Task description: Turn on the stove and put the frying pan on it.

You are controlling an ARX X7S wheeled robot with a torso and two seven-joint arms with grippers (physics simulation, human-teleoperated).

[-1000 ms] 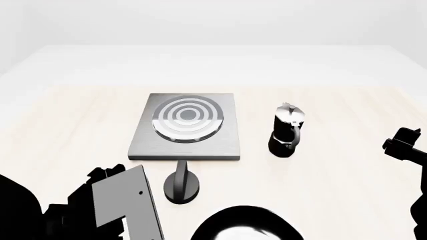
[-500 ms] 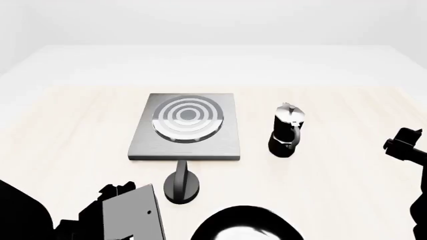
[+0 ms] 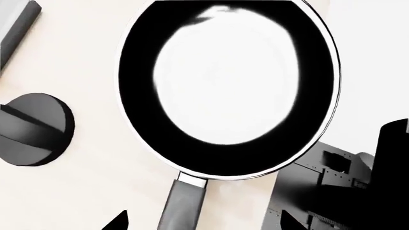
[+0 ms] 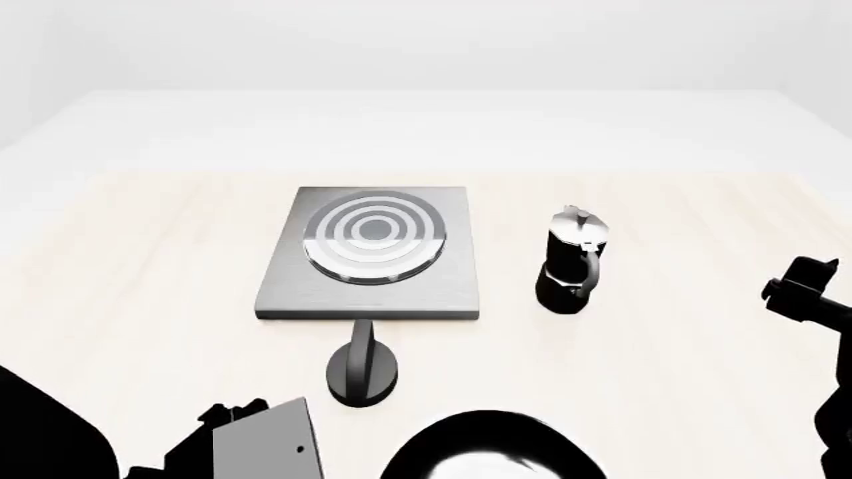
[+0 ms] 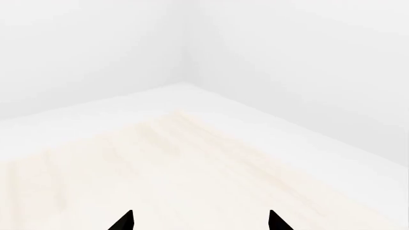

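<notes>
The frying pan (image 3: 227,86) is black with a glossy pale inside, and its rim (image 4: 486,444) shows at the head view's bottom edge. Its dark handle (image 3: 182,203) runs between the fingertips (image 3: 118,223) of my left gripper (image 3: 204,223), which is open and sits over the handle with a clear gap on each side. The grey stove (image 4: 370,249) lies at mid-table with its ringed burner. Its round black knob (image 4: 361,367) stands in front of it, and the knob (image 3: 32,129) also shows beside the pan. My right gripper (image 5: 200,221) is open over bare table.
A black-and-silver moka pot (image 4: 576,261) stands right of the stove. My left arm (image 4: 259,444) fills the near left corner and my right arm (image 4: 809,294) the right edge. Dark robot parts (image 3: 338,191) sit close beside the pan.
In the head view my left arm has drawn back toward the near edge, showing less of itself. The pan, stove, knob, moka pot and right arm have not moved.
</notes>
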